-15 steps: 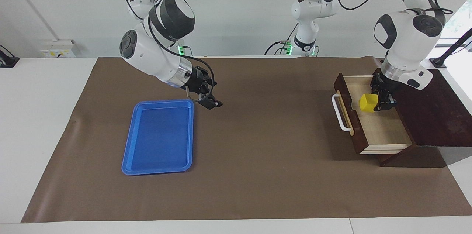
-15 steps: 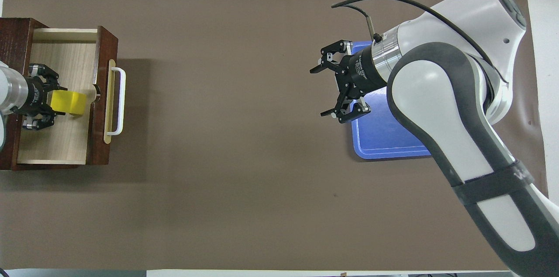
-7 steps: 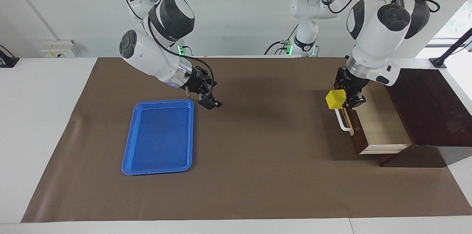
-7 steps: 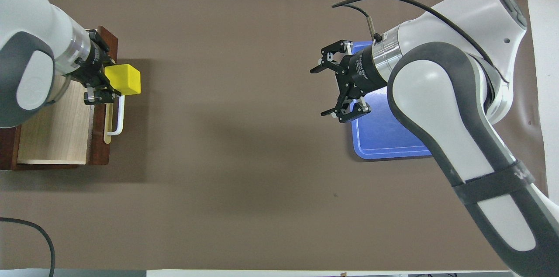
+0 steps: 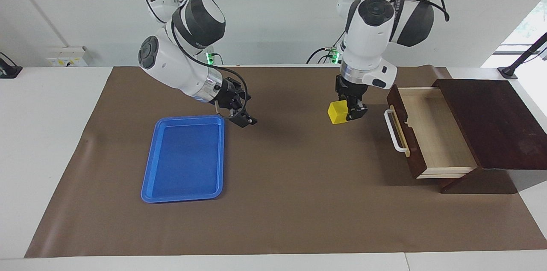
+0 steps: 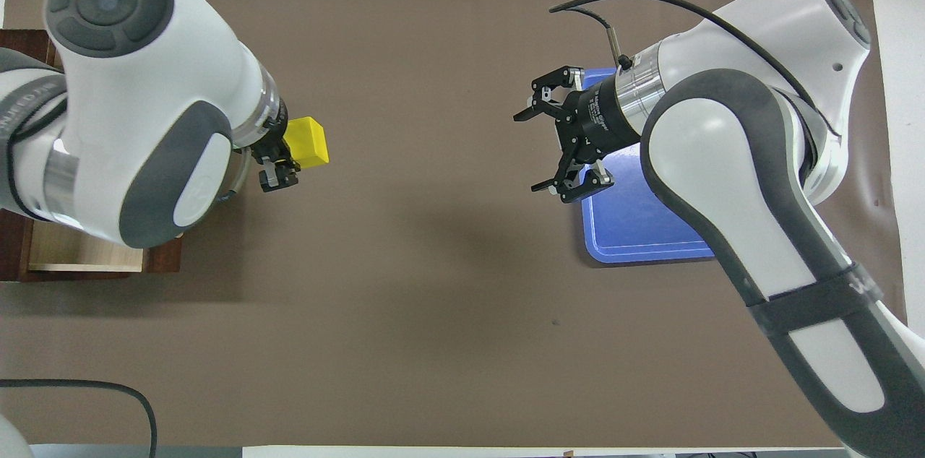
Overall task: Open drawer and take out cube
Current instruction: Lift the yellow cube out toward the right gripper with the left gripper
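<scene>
Here the cube [image 5: 337, 112] is gripped in the closed left claw [image 5: 351, 113] above the brown mat [image 5: 299, 185], clear of the pulled-out drawer [image 5: 431, 134], while the right claw [image 5: 240, 113] is held spread wide and empty over the blue tray [image 5: 183, 160] edge.

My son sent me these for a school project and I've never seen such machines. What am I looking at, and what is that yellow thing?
These are two robot arms at one table, photographed once from across it and once from above. The left hand grips a yellow cube in the air over the brown mat, just taken from the open drawer. The right hand waits open beside a blue tray at the right arm's end of the table.
</scene>
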Robot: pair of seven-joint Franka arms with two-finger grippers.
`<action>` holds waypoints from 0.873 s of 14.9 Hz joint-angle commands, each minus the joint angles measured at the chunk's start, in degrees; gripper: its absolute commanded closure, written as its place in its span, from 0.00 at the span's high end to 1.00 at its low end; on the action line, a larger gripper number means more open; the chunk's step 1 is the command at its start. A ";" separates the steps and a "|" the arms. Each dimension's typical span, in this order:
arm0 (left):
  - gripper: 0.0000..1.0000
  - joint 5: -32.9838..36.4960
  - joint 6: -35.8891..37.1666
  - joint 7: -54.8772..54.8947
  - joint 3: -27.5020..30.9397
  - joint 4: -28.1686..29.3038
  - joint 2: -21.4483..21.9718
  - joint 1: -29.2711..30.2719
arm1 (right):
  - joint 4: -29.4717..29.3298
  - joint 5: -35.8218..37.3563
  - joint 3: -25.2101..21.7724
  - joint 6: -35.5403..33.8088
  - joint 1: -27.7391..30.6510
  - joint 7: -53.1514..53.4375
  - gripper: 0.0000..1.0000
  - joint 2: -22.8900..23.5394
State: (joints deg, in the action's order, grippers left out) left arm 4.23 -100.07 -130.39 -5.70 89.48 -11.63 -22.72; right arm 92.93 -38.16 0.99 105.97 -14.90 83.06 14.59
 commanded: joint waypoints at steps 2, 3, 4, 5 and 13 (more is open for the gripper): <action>0.00 -0.36 -2.23 -3.64 1.13 0.96 -1.12 -3.82 | -0.29 -0.34 0.06 0.20 -0.66 -0.79 0.98 0.36; 0.00 -0.62 -2.50 -3.73 1.04 0.79 -1.21 -3.91 | -0.29 -0.34 0.15 0.46 -1.01 -0.62 0.98 0.36; 0.00 -0.71 -2.93 -3.82 1.04 0.70 -1.21 -4.08 | -0.38 -0.43 0.15 0.55 -1.27 -0.18 0.98 0.36; 0.00 -0.71 -3.37 -4.52 1.04 0.70 -1.21 -4.26 | -0.38 -0.51 0.06 0.81 -2.32 0.43 0.98 0.36; 0.00 -0.01 -5.05 -9.01 1.13 0.79 -2.00 -7.07 | -7.12 0.45 -0.11 3.63 -7.59 5.43 0.96 5.52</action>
State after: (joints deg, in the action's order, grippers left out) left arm 4.21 -104.26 -138.57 -5.63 89.78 -13.64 -28.94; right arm 91.73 -38.16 1.09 109.55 -20.65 85.52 15.42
